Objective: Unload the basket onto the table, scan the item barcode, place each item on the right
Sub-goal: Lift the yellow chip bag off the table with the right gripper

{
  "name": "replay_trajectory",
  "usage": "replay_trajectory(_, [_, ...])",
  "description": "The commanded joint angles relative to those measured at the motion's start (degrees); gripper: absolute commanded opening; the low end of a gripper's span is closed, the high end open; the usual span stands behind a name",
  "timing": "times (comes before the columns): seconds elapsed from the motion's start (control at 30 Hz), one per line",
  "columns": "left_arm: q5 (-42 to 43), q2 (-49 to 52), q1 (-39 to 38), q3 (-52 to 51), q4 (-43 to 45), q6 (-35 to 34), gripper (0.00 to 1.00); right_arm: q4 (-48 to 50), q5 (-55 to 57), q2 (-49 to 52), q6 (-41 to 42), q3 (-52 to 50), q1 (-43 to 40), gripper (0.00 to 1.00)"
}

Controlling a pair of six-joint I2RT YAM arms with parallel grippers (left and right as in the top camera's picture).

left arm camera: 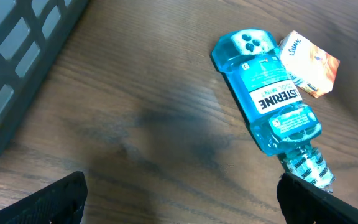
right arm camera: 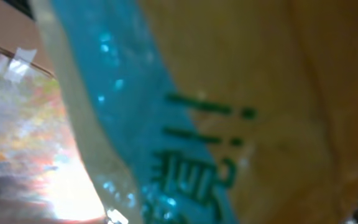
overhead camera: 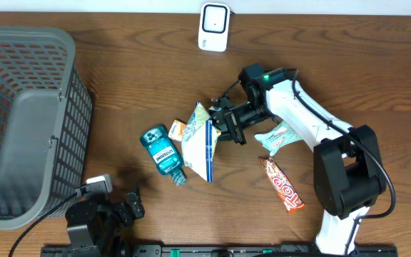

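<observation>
A flat snack bag [overhead camera: 201, 143], white and blue with a green top, hangs tilted over the middle of the table. My right gripper [overhead camera: 223, 126] is shut on its right edge. Blurred blue and yellow packaging with green print [right arm camera: 185, 124] fills the right wrist view and hides the fingers. The white barcode scanner [overhead camera: 213, 26] stands at the table's far edge, well apart from the bag. My left gripper [overhead camera: 130, 207] sits low at the front left, open and with nothing in it. Its dark fingertips [left arm camera: 55, 202] show at the bottom corners above bare wood.
A blue mouthwash bottle [overhead camera: 163, 153] [left arm camera: 266, 93] lies left of the bag beside a small orange packet [overhead camera: 178, 129] [left arm camera: 309, 62]. A pale green packet [overhead camera: 277, 135] and a brown chocolate bar [overhead camera: 284, 185] lie on the right. A grey basket [overhead camera: 20, 121] fills the left side.
</observation>
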Motion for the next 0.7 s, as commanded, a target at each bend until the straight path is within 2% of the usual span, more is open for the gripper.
replay_trajectory(0.0, [0.15, -0.13, 0.04, -0.26, -2.14, -0.26, 0.98, -0.02, -3.72, -0.85, 4.17, 0.13, -0.15, 0.01])
replay_trajectory(0.67, [0.15, -0.13, 0.04, -0.26, -2.14, -0.28, 0.98, 0.15, -3.74, -0.85, 3.43, 0.13, -0.15, 0.01])
